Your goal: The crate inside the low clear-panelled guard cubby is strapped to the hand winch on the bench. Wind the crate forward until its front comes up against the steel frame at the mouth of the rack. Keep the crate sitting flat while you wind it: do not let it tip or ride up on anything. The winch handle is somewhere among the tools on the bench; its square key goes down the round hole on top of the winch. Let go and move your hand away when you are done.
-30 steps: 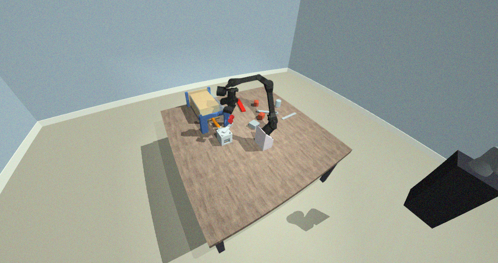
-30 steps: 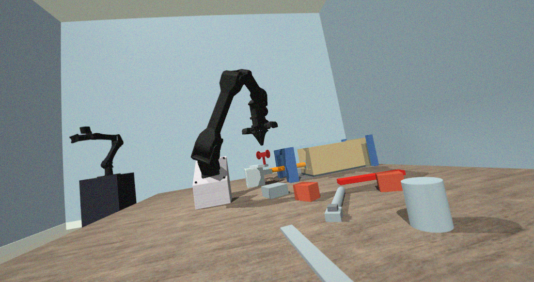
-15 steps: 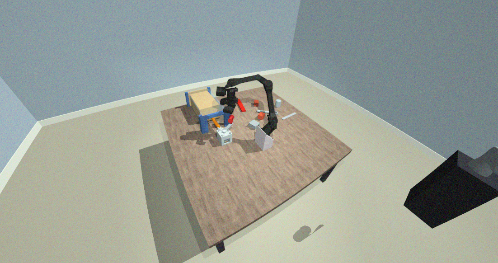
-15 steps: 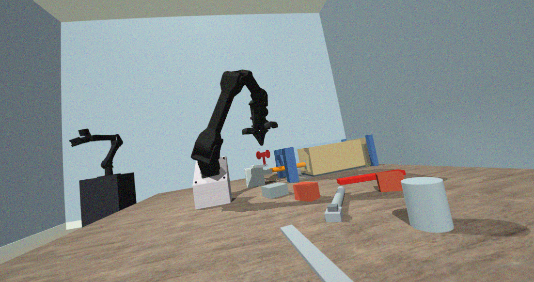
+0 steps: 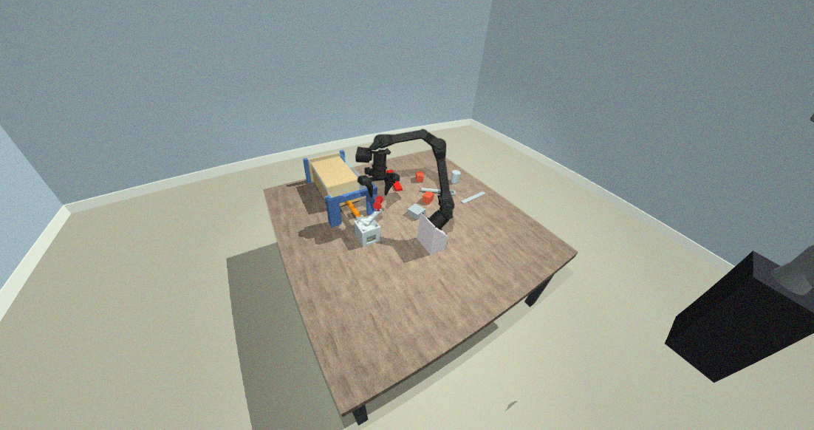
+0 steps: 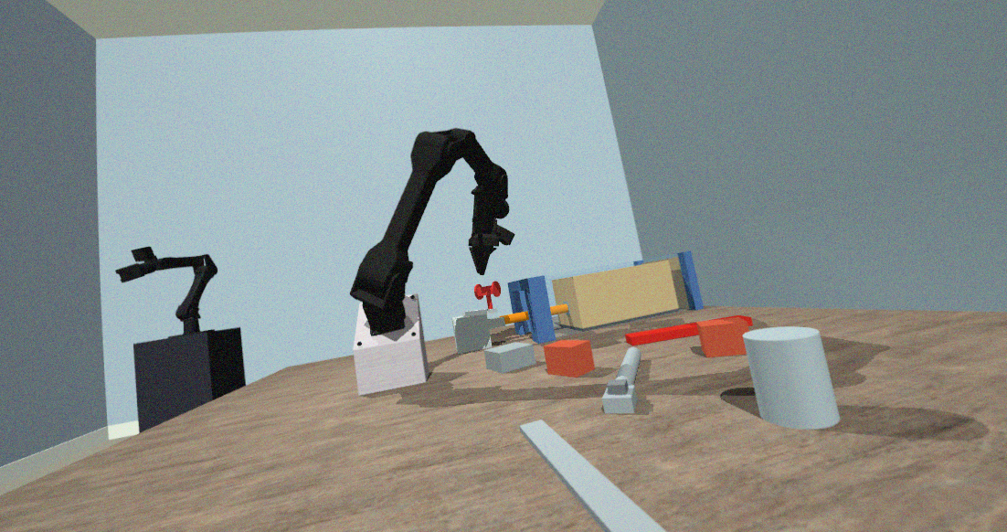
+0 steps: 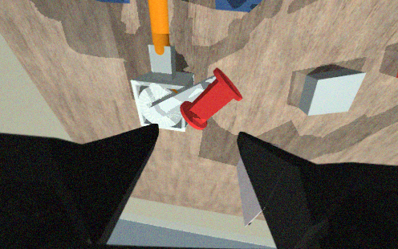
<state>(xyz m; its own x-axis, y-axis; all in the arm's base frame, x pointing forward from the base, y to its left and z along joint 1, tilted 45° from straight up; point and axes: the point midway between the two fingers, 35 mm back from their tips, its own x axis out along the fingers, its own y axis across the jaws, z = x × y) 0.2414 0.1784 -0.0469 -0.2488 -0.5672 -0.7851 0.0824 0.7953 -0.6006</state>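
Observation:
The tan crate [image 5: 335, 173] [image 6: 620, 294] sits flat in the clear-panelled cubby behind the blue frame [image 5: 333, 210] [image 6: 540, 308]. An orange strap [image 5: 353, 208] [image 6: 515, 317] [image 7: 160, 20] runs to the pale winch [image 5: 369, 236] [image 6: 470, 333] [image 7: 159, 114]; in the exterior view some strap shows between frame and crate front. The handle's grey arm [image 7: 179, 98] lies across the winch top, with its red knob [image 5: 378, 202] [image 6: 487, 291] [image 7: 211, 100] upright at the outer end. My gripper [image 5: 380, 193] [image 6: 482, 272] [image 7: 199, 132] is open, pointing down above the knob, holding nothing. The key is hidden.
A grey block [image 5: 416, 211] [image 6: 510, 357] [image 7: 333, 96], orange-red blocks [image 5: 428, 197] [image 6: 568, 357], a red bar [image 6: 662, 333], a grey tool [image 6: 626, 377], a flat strip [image 5: 473, 197] [image 6: 584, 469] and a pale cylinder [image 5: 455, 176] [image 6: 791, 377] lie on the tool side. The arm's base plate [image 5: 431, 236] is near the winch.

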